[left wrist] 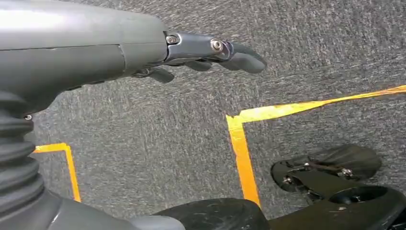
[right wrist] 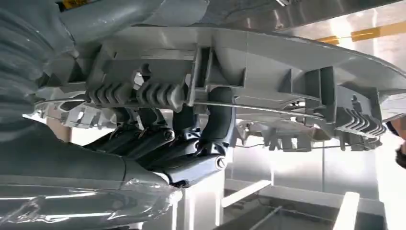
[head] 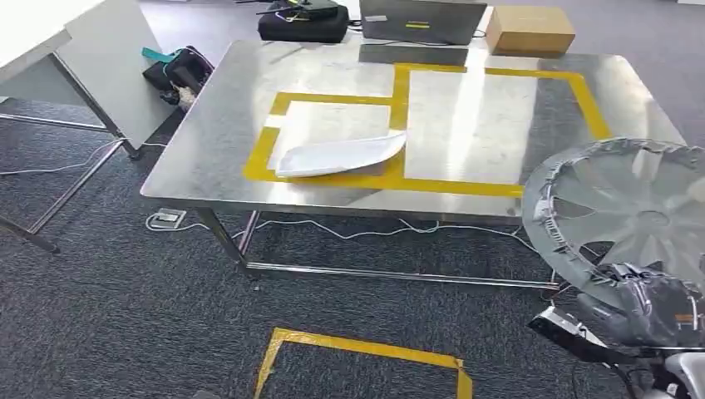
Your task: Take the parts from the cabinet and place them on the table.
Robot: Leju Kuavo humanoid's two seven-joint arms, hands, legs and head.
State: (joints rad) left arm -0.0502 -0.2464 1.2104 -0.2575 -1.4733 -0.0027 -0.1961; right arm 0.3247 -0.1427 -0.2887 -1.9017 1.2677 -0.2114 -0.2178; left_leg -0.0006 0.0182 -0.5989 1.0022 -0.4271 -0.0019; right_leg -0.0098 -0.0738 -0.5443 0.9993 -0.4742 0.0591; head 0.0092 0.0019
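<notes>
At the lower right of the head view the right hand, wrapped in clear plastic, grips a silver wheel cover by its rim, fingers curled into the ribbed back; the cover is cut off by the frame edge. A white curved part lies on the steel table across yellow tape. The left hand hangs above carpet, fingers loosely apart, holding nothing
</notes>
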